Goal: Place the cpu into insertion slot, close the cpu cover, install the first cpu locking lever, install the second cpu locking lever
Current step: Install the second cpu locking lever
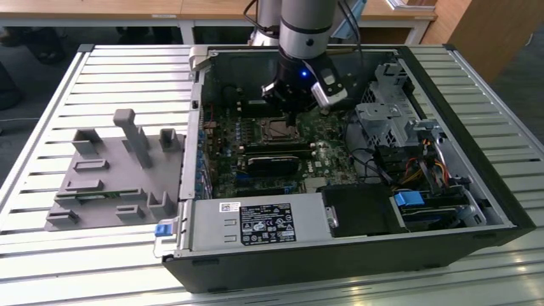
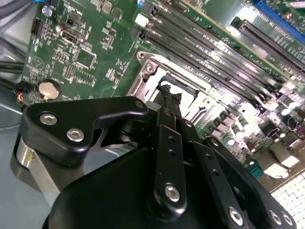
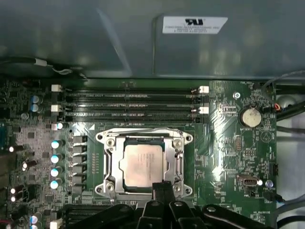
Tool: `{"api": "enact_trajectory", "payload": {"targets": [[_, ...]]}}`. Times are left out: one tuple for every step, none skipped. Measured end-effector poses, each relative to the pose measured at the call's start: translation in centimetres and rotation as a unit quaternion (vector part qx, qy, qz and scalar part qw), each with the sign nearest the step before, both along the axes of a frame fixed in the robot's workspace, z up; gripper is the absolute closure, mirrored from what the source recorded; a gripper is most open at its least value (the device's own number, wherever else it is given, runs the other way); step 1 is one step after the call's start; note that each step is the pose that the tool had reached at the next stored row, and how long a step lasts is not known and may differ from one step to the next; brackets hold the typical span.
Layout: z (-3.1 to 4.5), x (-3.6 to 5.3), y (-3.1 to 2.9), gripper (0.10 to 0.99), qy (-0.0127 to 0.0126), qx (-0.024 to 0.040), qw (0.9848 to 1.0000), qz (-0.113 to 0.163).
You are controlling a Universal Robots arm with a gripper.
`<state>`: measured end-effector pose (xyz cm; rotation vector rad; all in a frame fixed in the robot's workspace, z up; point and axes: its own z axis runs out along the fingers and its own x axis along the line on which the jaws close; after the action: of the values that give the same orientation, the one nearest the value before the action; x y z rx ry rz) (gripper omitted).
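Silver-tan, the one cpu (image 3: 144, 165) lies flat in the insertion slot (image 3: 177, 164), framed by the cpu cover (image 3: 109, 163), which is down around it. The gripper's (image 3: 162, 189) black fingers (image 2: 167, 102) are pressed together on nothing, their tips at one edge of the socket. Four long black memory slots (image 3: 128, 100) run just beyond the opposite edge, with the grey case wall (image 3: 76, 33) and its white label (image 3: 194, 24) close behind them.

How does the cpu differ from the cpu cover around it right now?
The cpu is a solid, dull tan square; the cpu cover is a bright silver frame with an open centre. The cpu sits inside that opening, so the cover is the larger. Both lie flat in the insertion slot, with the pincer at the cover's edge.
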<state>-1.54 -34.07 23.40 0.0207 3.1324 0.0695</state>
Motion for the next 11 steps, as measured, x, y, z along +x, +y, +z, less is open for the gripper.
{"api": "enact_trajectory", "payload": {"targets": [[0.0, 0.01, -0.09, 0.976, 0.0003, 0.0006, 1.0, 0.0], [0.0, 0.01, -0.19, 0.976, 0.0006, 0.002, 1.0, 0.0], [0.0, 0.01, -0.27, 0.976, 0.0009, 0.0041, 1.0, 0.0], [0.0, 0.01, -0.35, 0.976, 0.001, 0.0067, 1.0, 0.0], [0.0, 0.01, -0.44, 0.976, 0.0011, 0.0093, 1.0, 0.0], [0.0, 0.01, -0.56, 0.976, 0.0011, 0.0114, 0.9999, 0.0], [-0.01, 0.01, -0.71, 0.976, 0.0011, 0.0132, 0.9999, 0.0], [-0.02, 0.01, -0.88, 0.976, 0.0011, 0.0145, 0.9999, 0.0], [-0.02, 0.01, -1.07, 0.976, 0.0011, 0.0149, 0.9999, 0.0], [-0.02, 0.01, -1.26, 0.976, 0.0011, 0.0151, 0.9999, 0.0], [-0.03, 0.01, -1.45, 0.976, 0.0011, 0.0152, 0.9999, 0.0]]}}
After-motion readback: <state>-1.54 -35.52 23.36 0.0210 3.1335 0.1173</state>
